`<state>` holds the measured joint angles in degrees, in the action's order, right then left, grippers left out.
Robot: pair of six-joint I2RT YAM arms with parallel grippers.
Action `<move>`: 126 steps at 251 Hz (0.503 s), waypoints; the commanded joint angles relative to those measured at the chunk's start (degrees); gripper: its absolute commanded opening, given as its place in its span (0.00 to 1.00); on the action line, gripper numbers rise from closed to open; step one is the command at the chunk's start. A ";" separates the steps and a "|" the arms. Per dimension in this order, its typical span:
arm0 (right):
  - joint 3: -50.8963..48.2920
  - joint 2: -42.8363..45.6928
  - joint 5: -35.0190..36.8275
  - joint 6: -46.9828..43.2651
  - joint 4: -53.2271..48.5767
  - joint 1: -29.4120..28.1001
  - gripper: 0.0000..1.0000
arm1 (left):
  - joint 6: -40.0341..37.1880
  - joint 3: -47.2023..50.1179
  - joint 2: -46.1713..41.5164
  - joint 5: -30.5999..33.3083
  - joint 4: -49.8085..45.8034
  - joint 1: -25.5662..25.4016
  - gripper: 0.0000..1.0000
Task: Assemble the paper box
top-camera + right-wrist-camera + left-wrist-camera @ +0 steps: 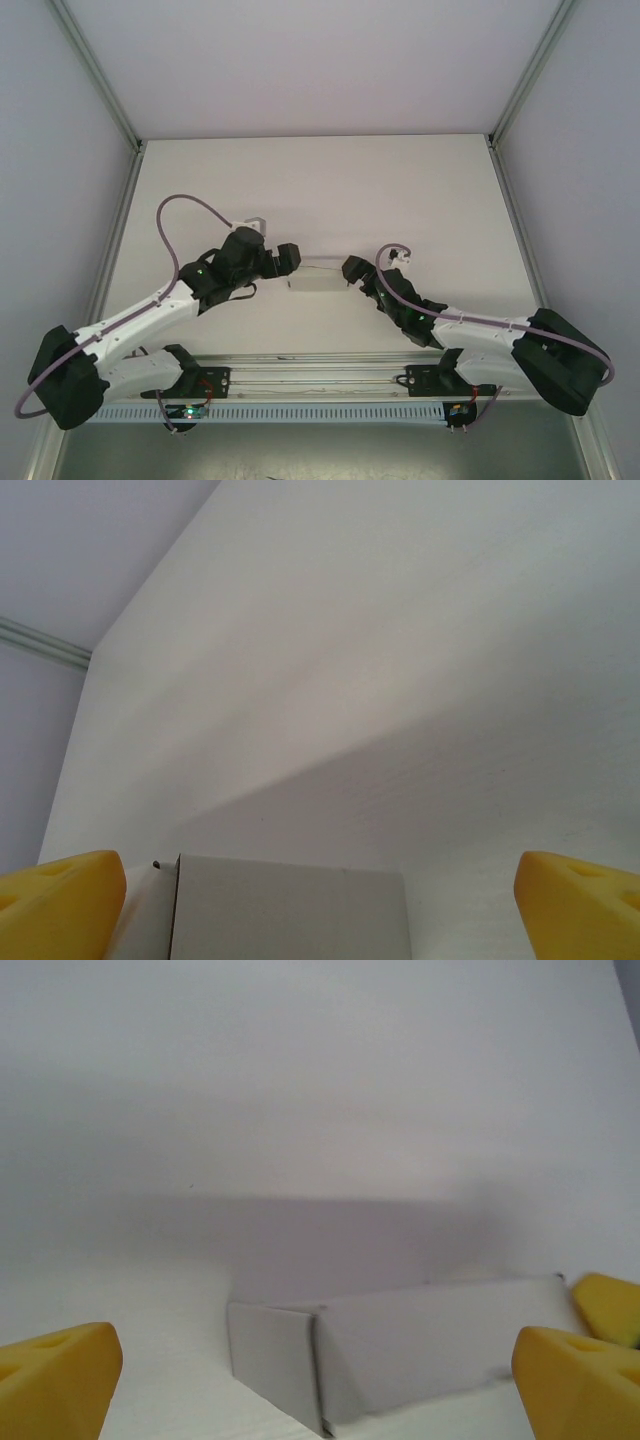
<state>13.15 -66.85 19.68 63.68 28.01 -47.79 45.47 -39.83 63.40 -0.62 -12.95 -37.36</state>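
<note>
1. Folding the ends shut looks like my step now.
2. The paper box (318,277) lies in the middle of the surface (320,180), between my two arms.
3. My left end effector (292,257) and right end effector (350,268) are both wide open, holding nothing.
4. Next I should gently press on each end.

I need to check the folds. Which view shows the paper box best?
Left wrist: the paper box shows two faces meeting at a creased corner. Top external shows the paper box small, with little detail. Right wrist shows one flat face, cut off by the frame's bottom edge.
</note>
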 commanded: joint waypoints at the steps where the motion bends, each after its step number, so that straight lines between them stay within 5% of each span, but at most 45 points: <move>1: -4.66 -6.07 -2.35 -6.75 -25.10 -0.89 0.98 | 5.08 2.50 2.17 -9.82 9.17 3.10 1.00; 53: -4.44 -6.63 -2.13 -6.73 -25.05 -0.86 0.98 | 9.63 8.32 5.65 -15.58 21.96 6.53 1.00; 126: -4.17 -5.80 -2.14 -8.53 -24.22 -0.95 0.98 | 10.58 15.47 6.52 -17.23 31.30 6.58 0.87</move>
<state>13.93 -68.14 19.68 61.45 28.62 -47.79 54.89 -27.31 69.41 -15.51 11.31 -31.38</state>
